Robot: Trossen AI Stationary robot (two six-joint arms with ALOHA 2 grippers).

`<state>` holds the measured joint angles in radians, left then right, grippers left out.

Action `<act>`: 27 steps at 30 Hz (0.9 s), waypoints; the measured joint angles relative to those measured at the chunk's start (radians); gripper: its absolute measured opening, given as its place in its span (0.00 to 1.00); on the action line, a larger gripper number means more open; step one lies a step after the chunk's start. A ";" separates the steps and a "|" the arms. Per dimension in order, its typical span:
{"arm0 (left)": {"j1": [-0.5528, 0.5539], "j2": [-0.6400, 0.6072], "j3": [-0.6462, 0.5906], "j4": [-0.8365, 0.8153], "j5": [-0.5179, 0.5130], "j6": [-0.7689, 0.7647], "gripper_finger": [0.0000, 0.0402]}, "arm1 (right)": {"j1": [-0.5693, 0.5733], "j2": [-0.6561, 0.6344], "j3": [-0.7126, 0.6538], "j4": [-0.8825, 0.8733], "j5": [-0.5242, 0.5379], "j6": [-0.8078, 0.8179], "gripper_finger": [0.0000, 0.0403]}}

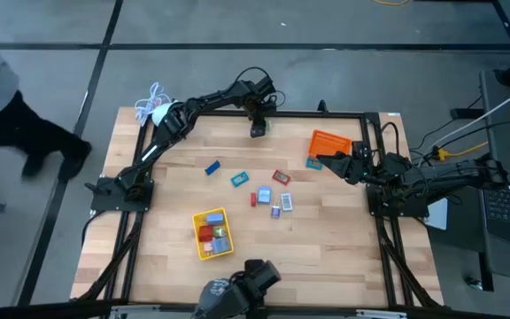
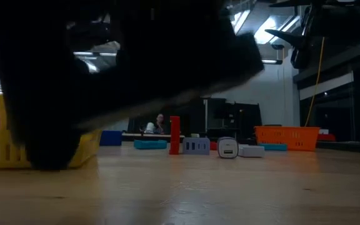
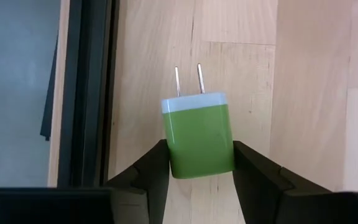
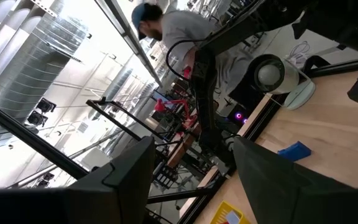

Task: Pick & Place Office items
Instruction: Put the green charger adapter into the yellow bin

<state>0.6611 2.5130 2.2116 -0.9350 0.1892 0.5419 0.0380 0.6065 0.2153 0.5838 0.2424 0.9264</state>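
Observation:
A green plug-in charger (image 3: 197, 140) with a white face and two metal prongs sits at the table's far edge, beside the black frame rail (image 3: 89, 93). My left gripper (image 1: 258, 128) is shut on it there. Other office items lie mid-table: a blue piece (image 1: 212, 167), a teal one (image 1: 240, 179), a red one (image 1: 281, 177) and a light blue one (image 1: 263, 196). My right gripper (image 1: 339, 164) waits open at the table's right side by the orange tray (image 1: 329, 143), with nothing between its fingers (image 4: 129, 180). My left gripper pinches the charger's green body by its two opposite sides (image 3: 168, 155) between its two fingers, at the end away from the prongs. The fingers come steeply from above. The prongs point away from the gripper, along the wood. I cannot tell whether it still rests on the table.
A yellow tray (image 1: 212, 233) near the front holds several small pieces. A white round device with a cord (image 1: 155, 111) lies at the far left corner. In the low view a red piece (image 2: 174, 134) stands upright among other small pieces. A person is passing on the left (image 1: 7, 124).

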 joint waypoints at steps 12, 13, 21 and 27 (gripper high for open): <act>-0.006 -0.025 0.132 -0.128 0.023 -0.045 0.35 | 0.000 0.000 0.000 0.001 0.000 0.005 0.56; -0.006 -0.027 0.143 -0.145 0.023 -0.056 0.35 | 0.000 0.000 0.000 0.003 0.001 0.005 0.56; -0.052 -0.109 0.136 -0.307 0.016 -0.122 0.35 | 0.000 0.000 0.000 0.009 0.004 0.016 0.56; -0.102 -0.225 0.136 -0.275 0.052 -0.232 0.35 | 0.000 0.000 0.000 0.013 0.003 0.031 0.56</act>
<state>0.5588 2.2879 2.3478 -1.2101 0.2416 0.3098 0.0380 0.6064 0.2153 0.5967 0.2459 0.9573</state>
